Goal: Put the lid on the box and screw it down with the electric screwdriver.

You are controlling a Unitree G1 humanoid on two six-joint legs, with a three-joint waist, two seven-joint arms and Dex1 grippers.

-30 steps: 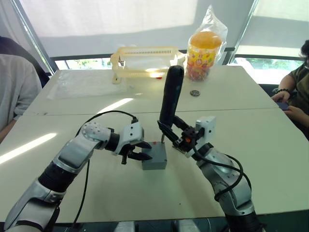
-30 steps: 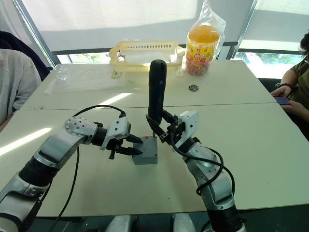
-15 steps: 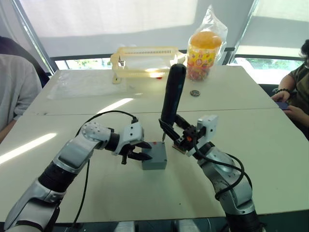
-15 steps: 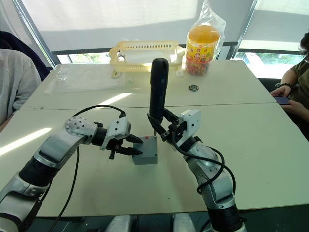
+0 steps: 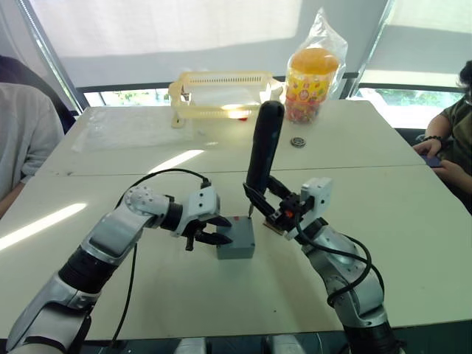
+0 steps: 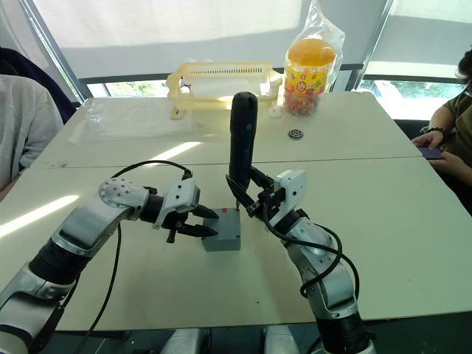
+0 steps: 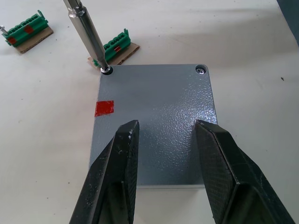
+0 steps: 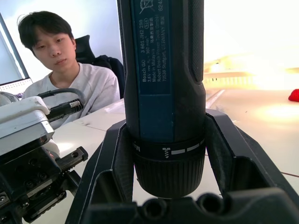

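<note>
Partly hidden box [image 5: 236, 237], lid [image 7: 154, 121] covering

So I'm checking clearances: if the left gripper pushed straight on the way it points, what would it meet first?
Probably the lid on the box: the left gripper, open, hangs just over it, pointing slightly downward; the exact gap is unclear.

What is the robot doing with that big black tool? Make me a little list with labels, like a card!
tool: electric screwdriver, held upright in the right gripper
tool tip: metal bit sits on a corner screw hole of the lid
lid: already lying on the box, with a red mark near one edge
other hand: left gripper open, fingers over the lid
nearby: two green connector pieces on the table, beside the box
far away: yellow basket and a bagged snack jar
</note>
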